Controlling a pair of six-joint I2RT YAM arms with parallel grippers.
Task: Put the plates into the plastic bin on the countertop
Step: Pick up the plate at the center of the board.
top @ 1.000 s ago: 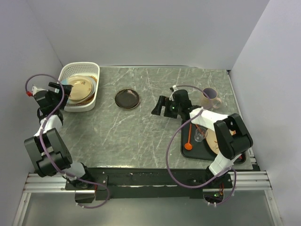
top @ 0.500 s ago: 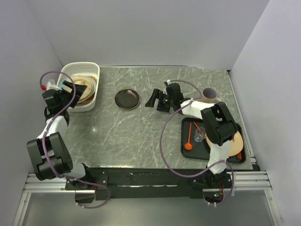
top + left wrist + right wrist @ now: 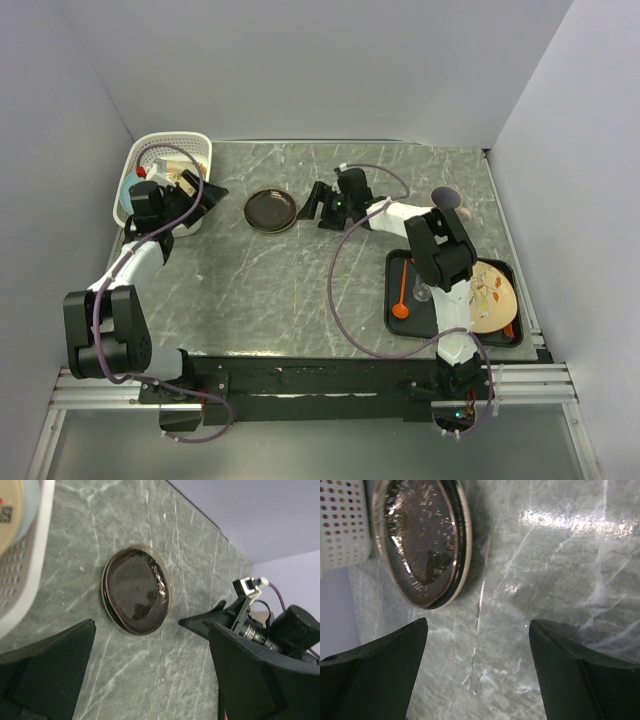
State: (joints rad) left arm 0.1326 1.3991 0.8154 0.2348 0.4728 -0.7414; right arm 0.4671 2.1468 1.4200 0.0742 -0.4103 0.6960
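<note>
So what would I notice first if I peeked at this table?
The shiny dark brown round plate sits stacked on another plate on the grey-green marble countertop, with the open left gripper and open right gripper on either side. Next, the white lattice plastic bin in the far left corner and the flat black tray at the near right.

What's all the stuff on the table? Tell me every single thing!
plastic bin: 1, white, far-left corner
plates in the bin: count hidden, cream with a blue rim showing
dark brown plates: at least 2, stacked, on the countertop, between the grippers
tray: 1, black, near right
spoon: 1, orange, on the tray
glass: 1, clear, on the tray
cream plate: 1, on the tray's right side
mug: 1, pale, beyond the tray
countertop: 1, grey-green
left gripper: open, by the bin
right gripper: open, beside the dark plates
</note>
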